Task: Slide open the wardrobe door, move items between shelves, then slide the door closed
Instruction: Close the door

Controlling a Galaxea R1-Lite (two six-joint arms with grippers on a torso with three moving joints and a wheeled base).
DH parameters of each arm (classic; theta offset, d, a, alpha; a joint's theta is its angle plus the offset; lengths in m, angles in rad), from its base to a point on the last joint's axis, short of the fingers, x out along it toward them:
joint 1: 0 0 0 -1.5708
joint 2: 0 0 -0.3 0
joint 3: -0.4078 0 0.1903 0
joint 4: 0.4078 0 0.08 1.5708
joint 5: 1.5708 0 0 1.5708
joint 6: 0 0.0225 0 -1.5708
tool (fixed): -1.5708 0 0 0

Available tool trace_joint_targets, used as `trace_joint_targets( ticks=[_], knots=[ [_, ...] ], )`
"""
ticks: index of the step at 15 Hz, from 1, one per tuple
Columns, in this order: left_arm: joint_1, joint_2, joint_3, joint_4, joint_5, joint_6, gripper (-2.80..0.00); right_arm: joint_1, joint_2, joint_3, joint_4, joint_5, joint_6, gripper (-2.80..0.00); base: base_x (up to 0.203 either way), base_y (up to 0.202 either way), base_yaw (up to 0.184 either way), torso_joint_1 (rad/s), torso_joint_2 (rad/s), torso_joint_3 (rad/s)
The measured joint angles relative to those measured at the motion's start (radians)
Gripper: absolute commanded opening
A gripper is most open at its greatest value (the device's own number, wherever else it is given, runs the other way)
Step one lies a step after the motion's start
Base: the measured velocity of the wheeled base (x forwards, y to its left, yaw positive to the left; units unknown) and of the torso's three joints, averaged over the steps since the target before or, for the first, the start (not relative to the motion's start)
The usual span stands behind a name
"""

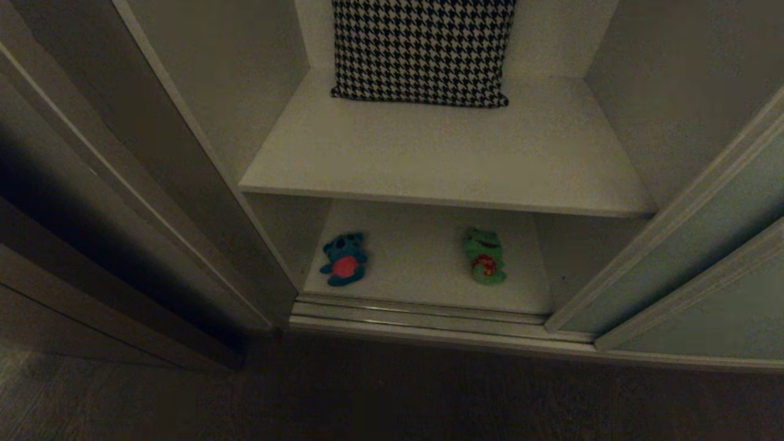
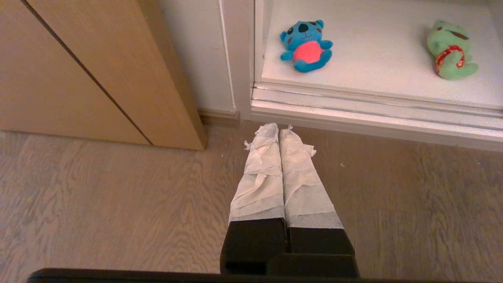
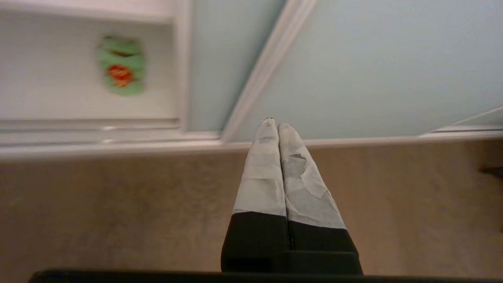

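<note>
Overhead, the head view shows the wardrobe standing open: the sliding wardrobe door (image 1: 704, 269) is drawn aside at the right, and neither arm appears. A houndstooth cushion (image 1: 422, 52) leans at the back of the upper shelf (image 1: 441, 153), a thing neither wrist view shows. On the bottom shelf (image 1: 422, 269) the teal-blue bear (image 1: 344, 259) lies near the left wall and the green frog (image 1: 485, 256) toward the right, well apart.

Only the left wrist view shows the left gripper (image 2: 278, 129), its taped fingers pressed together and empty, above the wooden floor (image 2: 118, 204) before the door track, beside brown panelling (image 2: 78, 70). The right wrist view shows the right gripper (image 3: 274, 122), likewise closed and empty, before the pale door panel; the frog there is blurred, seemingly on the same shelf.
</note>
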Motion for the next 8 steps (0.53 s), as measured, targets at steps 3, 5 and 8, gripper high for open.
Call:
trace_joint_targets(
  ticks=[3,5,8],
  knots=[
    [0.0,0.0,0.0,0.0,0.0,0.0,-2.8,-0.049,0.056,-0.031,-0.049,-0.027,0.017,-2.8,0.0,0.0,0.0,0.0,0.0,0.0],
    [0.0,0.0,0.0,0.0,0.0,0.0,-2.8,-0.066,0.08,-0.048,-0.104,-0.14,0.067,-2.8,0.0,0.0,0.0,0.0,0.0,0.0],
    [0.0,0.0,0.0,0.0,0.0,0.0,-2.8,-0.154,0.116,-0.048,-0.232,-0.228,0.091,-2.8,0.0,0.0,0.0,0.0,0.0,0.0]
  ],
)
